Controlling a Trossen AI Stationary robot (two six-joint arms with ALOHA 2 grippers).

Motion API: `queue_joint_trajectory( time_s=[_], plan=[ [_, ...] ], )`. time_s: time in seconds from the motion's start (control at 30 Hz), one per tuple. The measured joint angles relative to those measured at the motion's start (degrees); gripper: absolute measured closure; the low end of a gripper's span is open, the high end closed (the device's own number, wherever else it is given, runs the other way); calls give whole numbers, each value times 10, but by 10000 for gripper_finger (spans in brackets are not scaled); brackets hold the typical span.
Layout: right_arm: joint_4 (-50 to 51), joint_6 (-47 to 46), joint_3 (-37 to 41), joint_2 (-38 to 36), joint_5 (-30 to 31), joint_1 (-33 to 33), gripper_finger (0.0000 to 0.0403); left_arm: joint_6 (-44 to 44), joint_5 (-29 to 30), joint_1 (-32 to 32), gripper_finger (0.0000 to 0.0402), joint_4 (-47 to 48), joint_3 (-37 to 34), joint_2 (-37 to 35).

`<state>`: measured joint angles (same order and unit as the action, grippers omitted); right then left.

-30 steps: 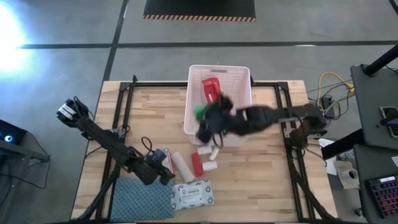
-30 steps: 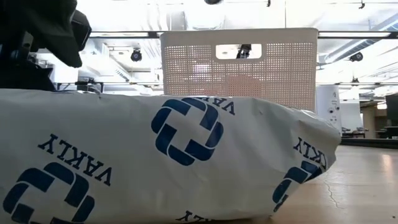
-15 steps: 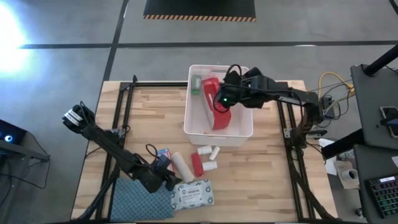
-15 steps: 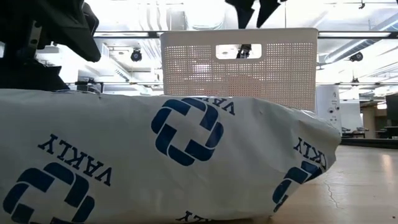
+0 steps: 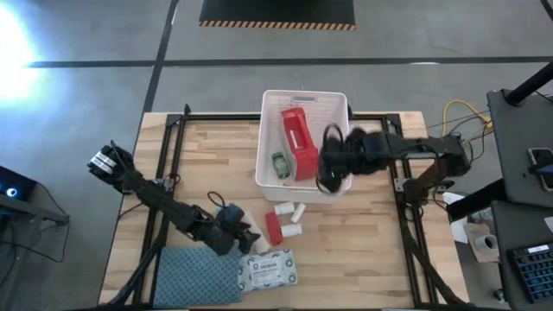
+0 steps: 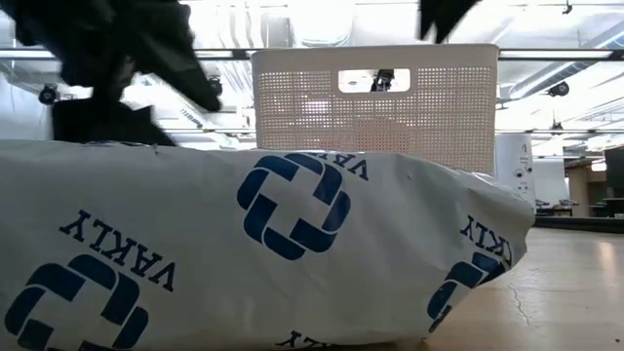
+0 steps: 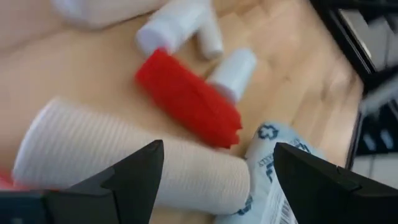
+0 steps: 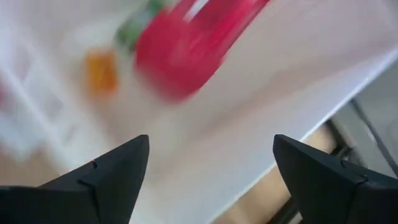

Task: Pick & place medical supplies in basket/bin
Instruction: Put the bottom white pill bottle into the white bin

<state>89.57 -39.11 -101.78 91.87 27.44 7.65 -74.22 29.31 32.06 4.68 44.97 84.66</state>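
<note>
The white slotted bin [image 5: 304, 102] stands at the table's far middle. In it lie the red-and-white pouch [image 5: 298, 142] and a green-capped bottle [image 5: 279, 164]. My right gripper [image 5: 331, 177] hangs open over the bin's near right corner; its wrist view shows the pouch [image 8: 193, 37] and nothing between the fingers. My left gripper [image 5: 249, 235] is open over the cream roll [image 7: 124, 162], its fingers on either side. Beside the cream roll lie a red roll [image 5: 273, 227] and two small white bottles [image 5: 286, 210]. The wipes packet [image 5: 268, 269] lies at the near edge. My left gripper comes slanting down over the cream roll's end [image 7: 205, 171], with its open fingers across the roll, which lies flat on the table. Whether a finger touches the roll, I cannot tell.
A blue-grey folded cloth [image 5: 197, 278] lies at the near left corner, next to the wipes packet, which fills the foreground of the low view [image 6: 292, 224]. Bare wood [image 5: 363, 250] shows on the table's right half. Black frame rails [image 5: 399, 186] run along both sides.
My right gripper went from the bin's near left part toward its far side, then came back to the near right corner. The green-capped bottle it carried now lies in the bin beside the pouch. My left gripper moved toward the right, over the cream roll.
</note>
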Motion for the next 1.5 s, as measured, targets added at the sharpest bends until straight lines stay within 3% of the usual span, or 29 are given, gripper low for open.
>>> queue_joint_trajectory(
  time_s=[0.2, 0.37, 0.43, 0.53, 0.67, 0.8, 1.0, 1.13, 1.23, 1.33, 1.4, 1.5],
  plan=[
    [-16, -94, 124, -37, -44, 129, 76, 192, -95, -3, 121, 22, 0, -1],
    [-51, -237, 188, -43, -61, 233, 76, 246, -194, -1, 121, 87, 0, -23],
    [-52, -302, 201, -43, -72, 259, 76, 134, -222, -8, 121, 151, 0, -38],
    [-50, -406, 216, -41, -80, 290, 76, -79, -215, -19, 121, 288, 0, -64],
    [-49, -535, 244, -38, -80, 323, 76, -249, -195, 2, 121, 398, -1, -83],
    [-123, -586, 291, -38, -86, 332, 76, -312, -186, 8, 121, 360, -27, -75],
    [-353, -579, 374, -40, -86, 324, 76, -361, -164, 5, 121, 266, -70, -71],
    [-502, -494, 427, -36, -47, 317, 76, -339, -128, 5, 121, 245, -61, -71],
    [-629, -305, 457, -28, 10, 317, 76, -190, -101, 5, 121, 212, -39, -72],
    [-718, -62, 469, -15, 26, 313, 76, 0, -97, 10, 121, 175, -18, -72],
    [-747, 38, 473, -4, 29, 306, 76, 56, -98, 12, 121, 180, -9, -72],
    [-778, 136, 475, 27, 30, 288, 76, 61, -97, 10, 121, 185, -7, -72]
  ],
)
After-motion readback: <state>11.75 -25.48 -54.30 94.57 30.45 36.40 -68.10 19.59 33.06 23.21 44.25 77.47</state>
